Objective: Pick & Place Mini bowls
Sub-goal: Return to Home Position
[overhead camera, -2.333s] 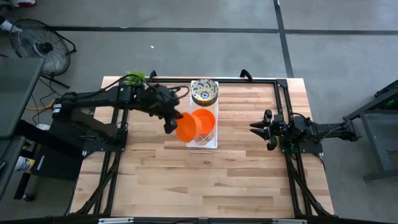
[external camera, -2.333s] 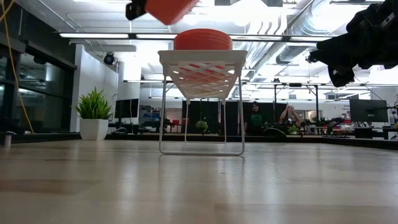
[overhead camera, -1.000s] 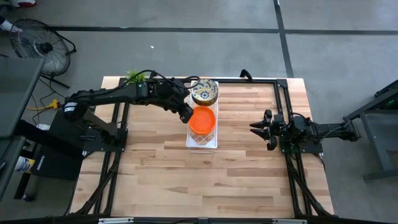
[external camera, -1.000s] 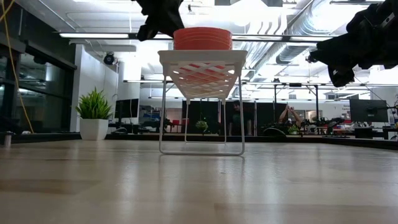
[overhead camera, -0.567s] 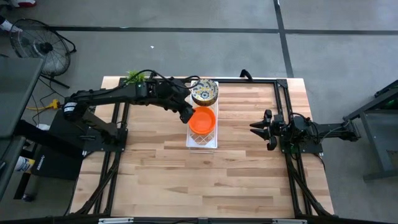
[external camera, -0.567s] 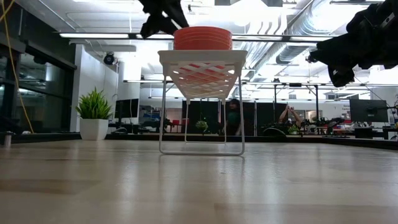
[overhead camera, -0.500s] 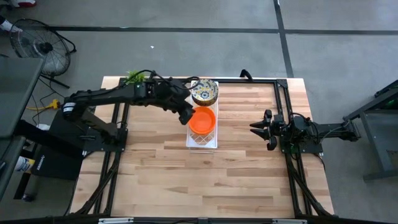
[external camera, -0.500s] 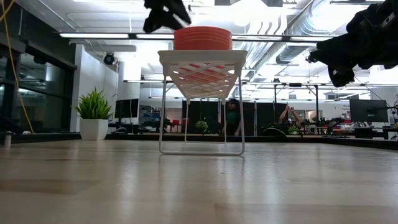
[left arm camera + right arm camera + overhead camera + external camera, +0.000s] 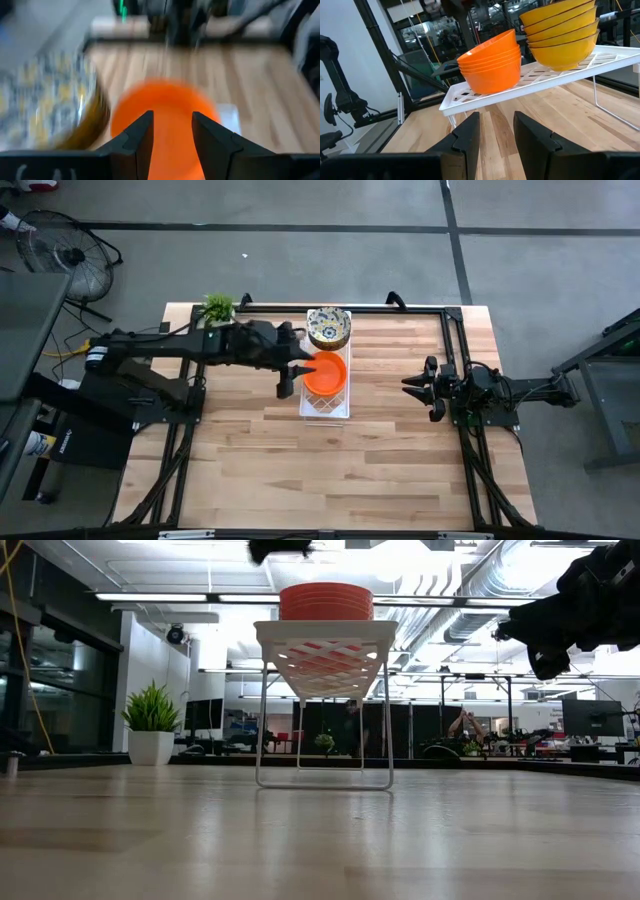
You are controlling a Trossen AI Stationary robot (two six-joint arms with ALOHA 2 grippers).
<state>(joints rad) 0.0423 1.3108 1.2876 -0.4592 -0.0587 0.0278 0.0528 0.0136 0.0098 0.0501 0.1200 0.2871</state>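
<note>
A stack of orange mini bowls [image 9: 326, 372] sits on the near part of a white wire rack [image 9: 326, 408]. A stack of cream floral mini bowls [image 9: 328, 327], yellow on the outside, sits on its far part. My left gripper [image 9: 291, 377] hangs open just left of the orange stack and above its rim; the left wrist view shows the orange bowl [image 9: 165, 107] beyond the spread fingers. In the low view the left gripper [image 9: 280, 548] is above the orange stack [image 9: 326, 600]. My right gripper [image 9: 415, 388] waits open to the right of the rack, holding nothing.
The rack [image 9: 325, 650] stands on thin wire legs at the table's middle far side. A small green potted plant [image 9: 218, 307] stands at the far left corner. Black frame rails [image 9: 452, 340] run along the table's far and side edges. Bare wood [image 9: 320, 470] lies toward the near edge.
My left gripper has come off the left rim of the orange stack and opened. The orange stack stays on the rack.
</note>
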